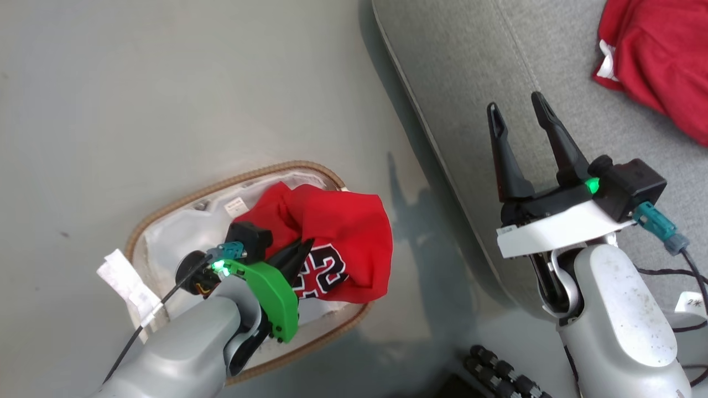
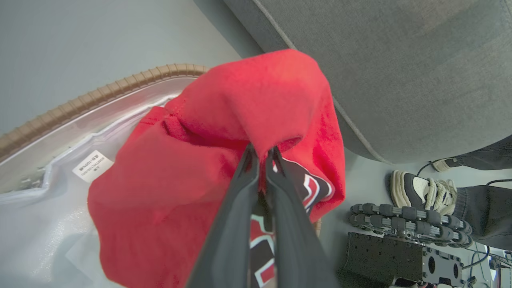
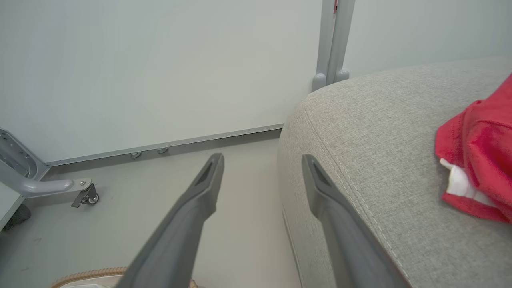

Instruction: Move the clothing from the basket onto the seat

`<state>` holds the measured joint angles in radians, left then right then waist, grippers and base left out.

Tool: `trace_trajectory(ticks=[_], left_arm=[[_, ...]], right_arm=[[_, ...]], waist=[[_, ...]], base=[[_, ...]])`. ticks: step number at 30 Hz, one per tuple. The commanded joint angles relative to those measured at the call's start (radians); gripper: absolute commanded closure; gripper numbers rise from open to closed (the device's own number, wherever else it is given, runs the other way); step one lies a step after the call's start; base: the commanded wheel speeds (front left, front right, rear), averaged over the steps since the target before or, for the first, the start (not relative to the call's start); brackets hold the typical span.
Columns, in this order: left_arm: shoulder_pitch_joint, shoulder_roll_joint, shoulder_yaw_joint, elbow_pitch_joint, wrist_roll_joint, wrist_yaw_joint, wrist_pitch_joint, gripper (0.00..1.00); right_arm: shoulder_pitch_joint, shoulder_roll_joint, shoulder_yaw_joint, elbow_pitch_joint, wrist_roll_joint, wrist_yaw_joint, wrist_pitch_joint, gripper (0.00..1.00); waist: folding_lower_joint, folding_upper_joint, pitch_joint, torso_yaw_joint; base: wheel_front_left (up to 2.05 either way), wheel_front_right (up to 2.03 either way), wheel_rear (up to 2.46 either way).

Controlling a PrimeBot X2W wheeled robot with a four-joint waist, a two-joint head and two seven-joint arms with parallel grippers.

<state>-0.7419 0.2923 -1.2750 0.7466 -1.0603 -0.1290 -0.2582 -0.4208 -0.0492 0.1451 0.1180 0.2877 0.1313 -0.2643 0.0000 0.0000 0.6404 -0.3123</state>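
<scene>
Head view: the basket [image 1: 166, 205] stands on the floor at 7 o'clock. The seat [image 1: 470, 83] runs from 12 to 4 o'clock. One red garment [image 1: 658, 61] lies on the seat at 2 o'clock, white trim showing.

Left gripper [image 2: 262, 151]: jaws clenched on a fold of the jersey [image 1: 343, 232], with red cloth pinched between near-touching fingers. The jersey is bunched over the basket's 3 o'clock side, its number 23 beside the fingers and its edge draped across the woven rim. I cannot tell whether its underside rests on the white liner [image 1: 171, 237].

Right gripper [image 1: 515, 105]: jaws released and wide apart, nothing between them. It hovers over the seat's near edge, at 2 o'clock from the basket, apart from both garments.

Judgement: the step in hand is the pick of the jersey. The grasp is made; the lift and carry are not yet done. The task is roughly half along, with one garment on the seat and one in the grip.

Next move calls for:
- Raise the left arm until the hanging cloth clears the rim.
- Swing toward 2 o'clock past the seat's edge.
- Let go only above the cushion.

Risks: the pinch holds a single fold, so a slip is possible. The liner may also drag along.
</scene>
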Motion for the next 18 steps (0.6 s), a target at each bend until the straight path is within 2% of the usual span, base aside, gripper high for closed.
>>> trace_trajectory(ticks=[1, 9, 18], left_arm=[[0.017, -0.005, 0.040, -0.022, -0.003, -0.003, -0.008, 1.00], [0.158, -0.025, 0.257, -0.122, 0.099, -0.003, -0.008, 1.00], [0.303, -0.066, 0.434, -0.241, 0.232, -0.003, -0.008, 1.00]], right_arm=[[0.020, -0.004, -0.001, 0.005, -0.019, -0.001, 0.000, 0.00], [0.084, -0.004, -0.012, 0.050, -0.064, -0.001, 0.000, 0.00], [0.168, -0.004, -0.023, 0.079, -0.070, -0.001, 0.000, 0.00]], waist=[[0.0000, 0.0000, -0.106, 0.069], [0.0000, 0.0000, -0.240, 0.125], [0.0000, 0.0000, -0.366, 0.181]], base=[[0.00, 0.00, 0.00], [0.00, 0.00, 0.00], [0.00, 0.00, 0.00]])
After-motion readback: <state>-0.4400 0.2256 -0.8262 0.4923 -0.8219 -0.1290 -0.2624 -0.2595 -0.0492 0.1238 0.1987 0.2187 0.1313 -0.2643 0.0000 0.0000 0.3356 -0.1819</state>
